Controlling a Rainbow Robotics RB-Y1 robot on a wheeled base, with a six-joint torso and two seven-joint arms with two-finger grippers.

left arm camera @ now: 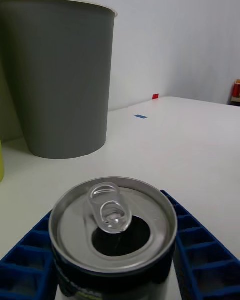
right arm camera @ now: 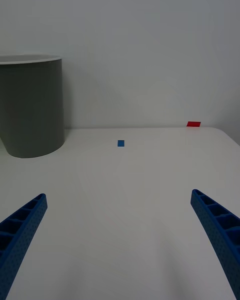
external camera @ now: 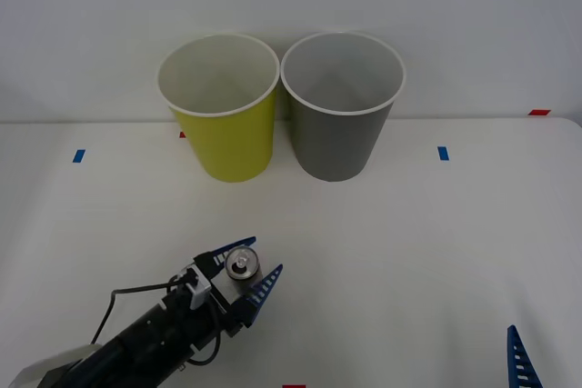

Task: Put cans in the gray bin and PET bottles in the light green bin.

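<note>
White counter [external camera: 409,252] against a plain pale wall, a few blue and red tape marks scattered around, and loads of bare surface, so you've got space to work with.

Your left end effector [external camera: 245,272] sits in the lower left of the front frame with the can [external camera: 242,267] standing upright between its two blue fingers. In the left wrist view the can [left arm camera: 114,230] has a ribbed finger on each side, but they're still closing and don't grip it yet, though I can't tell from these shots whether it's off the counter yet. Tab is up, mouth is open, long axis vertical.

What the next move hangs on: the gray bin [external camera: 343,104] is up and to the right of the can in the front frame, at the back of the counter, and the green bin [external camera: 218,103] stands just beside it on the left, almost straight above the can. Rims nearly touch. So you'd need to carry up and angle right, and get over that white rim before letting go. Drift left and it lands in the wrong bin.

Nothing stands between can and bins.

Right end effector [external camera: 522,361] is parked at the lower right corner, fingers spread wide in its own wrist view, holding nothing. Left arm is clearly the one to use.
</note>
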